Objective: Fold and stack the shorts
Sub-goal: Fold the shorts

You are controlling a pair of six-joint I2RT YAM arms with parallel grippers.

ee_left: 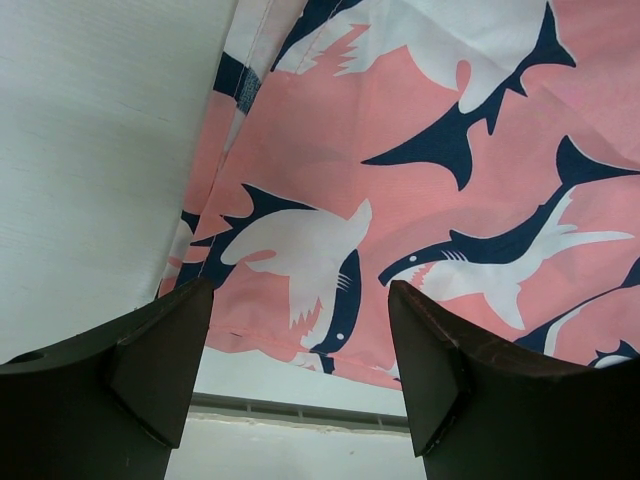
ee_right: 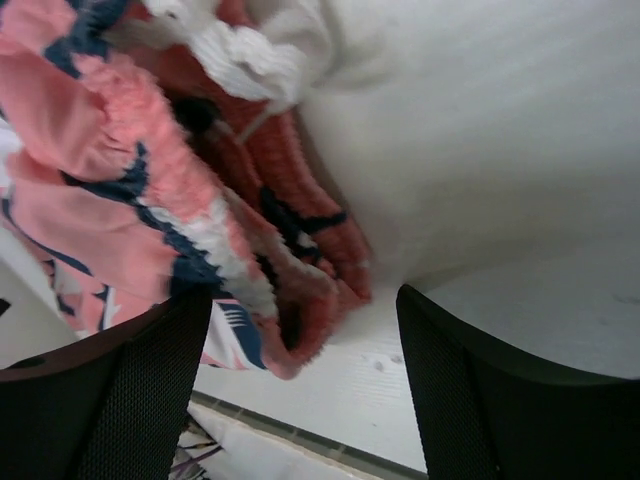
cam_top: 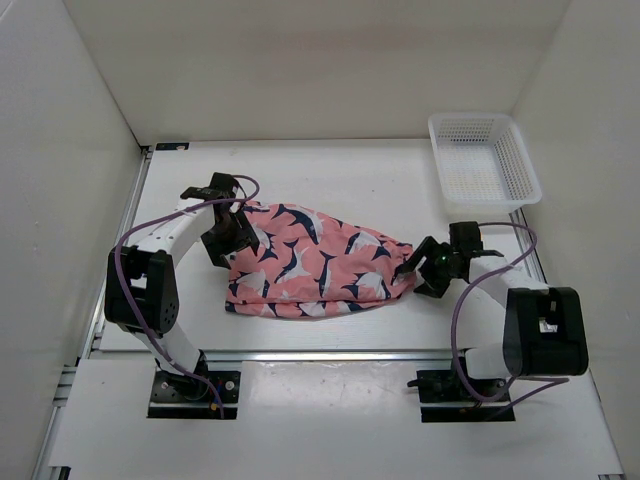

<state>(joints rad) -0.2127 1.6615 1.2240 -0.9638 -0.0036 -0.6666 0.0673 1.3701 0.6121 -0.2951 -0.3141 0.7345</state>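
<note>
Lying folded across the middle of the white worktop (cam_top: 330,180), the shorts (cam_top: 315,262) stretch between two robot arms, well apart from the white mesh basket (cam_top: 483,160) in the far right corner. The left pincer (ee_left: 300,300) hovers released over the wider left end, its jaws apart above shark-printed cloth and a stitched edge, gripping nothing. The right pincer (ee_right: 305,300) is likewise released at the narrow right end, where the ruffled waistband bunches just beside one finger without being pinched.

The garment looks thin, light and limp, so it should drape and sag when lifted, and its stacked layers may slide apart. Nothing about it seems fragile. The thick gathered waistband probably offers the firmest bite on the right. On the left, a pinch at the stitched edge that catches every layer would likely keep the fold from opening.
</note>
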